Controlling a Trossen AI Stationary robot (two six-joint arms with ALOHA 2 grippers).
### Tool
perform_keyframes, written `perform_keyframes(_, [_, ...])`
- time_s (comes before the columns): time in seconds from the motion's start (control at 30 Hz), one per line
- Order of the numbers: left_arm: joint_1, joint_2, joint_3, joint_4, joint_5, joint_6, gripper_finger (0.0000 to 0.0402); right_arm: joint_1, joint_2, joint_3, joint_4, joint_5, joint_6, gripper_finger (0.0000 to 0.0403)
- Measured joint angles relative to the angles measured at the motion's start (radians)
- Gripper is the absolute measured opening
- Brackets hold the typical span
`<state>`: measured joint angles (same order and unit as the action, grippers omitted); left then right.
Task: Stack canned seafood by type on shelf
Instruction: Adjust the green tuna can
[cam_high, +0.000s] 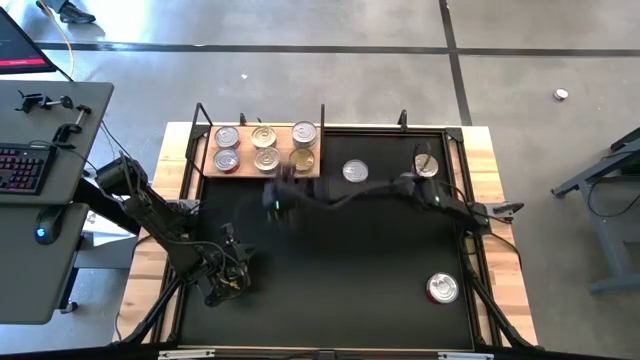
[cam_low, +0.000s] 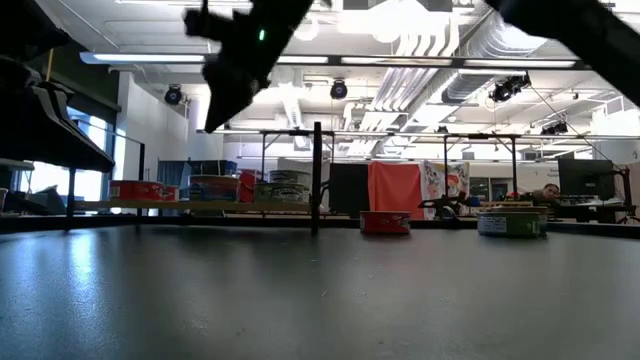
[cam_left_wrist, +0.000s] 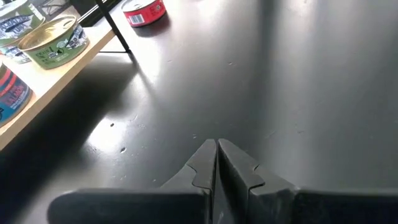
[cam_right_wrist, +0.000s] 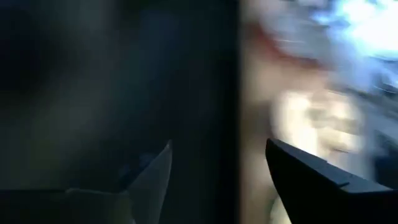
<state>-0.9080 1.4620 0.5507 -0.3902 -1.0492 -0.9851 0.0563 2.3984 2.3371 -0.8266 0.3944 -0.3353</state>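
Right gripper (cam_high: 278, 198) is out over the black mat (cam_high: 340, 270), just off the front edge of the shelf (cam_high: 262, 165), near that board's right end. Arm is stretched across from the bench's right side. In its wrist view the two fingers (cam_right_wrist: 155, 177) stand apart with nothing between them: jaws open, empty. That view is motion-blurred, so what lies ahead of the fingers can't be made out.

Left gripper (cam_high: 232, 281) is parked near the mat's front-left area, well apart from everything. In the left wrist view its fingers (cam_left_wrist: 205, 163) are pressed together, holding nothing, with bare mat under them.

Shelf sits at the mat's back-left corner, along the back edge. Six tins (cam_high: 264, 135) on it, in three columns of two: left column silver lids with red showing, middle column gold, right column one silver at the back and one darker gold at the front. Whether any are stacked can't be told from above.

Three tins off the shelf, on the mat:
- silver-lid tin (cam_high: 355, 172), just right of the shelf, near the back edge
- gold-lid tin (cam_high: 427, 164), near the back-right corner, partly behind the right arm
- red-sided tin (cam_high: 442, 288), near the front-right corner, well apart from the others
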Motion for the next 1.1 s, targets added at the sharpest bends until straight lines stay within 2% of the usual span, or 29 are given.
perform_keyframes(0.17, [-0.014,0.0,0.0,0.002,0.0,-0.006,0.001,0.144,-0.002,-0.004,-0.309,-0.146,0.14,0.0227])
perform_keyframes(0.33, [-0.017,0.0,0.0,0.006,-0.001,-0.007,0.001,0.221,-0.001,-0.059,-0.617,-0.16,0.372,0.019])
perform_keyframes(0.43, [-0.017,0.0,0.0,0.007,-0.002,-0.007,0.001,0.242,-0.013,-0.129,-0.744,-0.154,0.495,0.0163])
perform_keyframes(0.53, [-0.016,0.0,0.0,0.007,-0.003,-0.006,0.001,0.252,-0.081,-0.286,-0.714,-0.143,0.549,0.0137])
perform_keyframes(0.63, [-0.016,0.0,0.0,0.008,-0.003,0.0,0.001,0.254,-0.207,-0.481,-0.655,-0.14,0.639,0.0118])
perform_keyframes(0.83, [-0.016,0.0,0.0,0.006,-0.008,0.0,0.001,0.253,-0.555,-0.929,-0.478,-0.131,0.898,0.0099])
perform_keyframes(0.97, [-0.016,0.0,0.0,0.006,-0.011,0.0,0.001,0.23,-0.798,-1.203,-0.362,-0.034,1.154,0.0099])
perform_keyframes(1.1, [-0.015,0.0,0.0,0.007,-0.019,0.001,0.001,0.152,-0.992,-1.429,-0.319,0.072,1.464,0.0099])
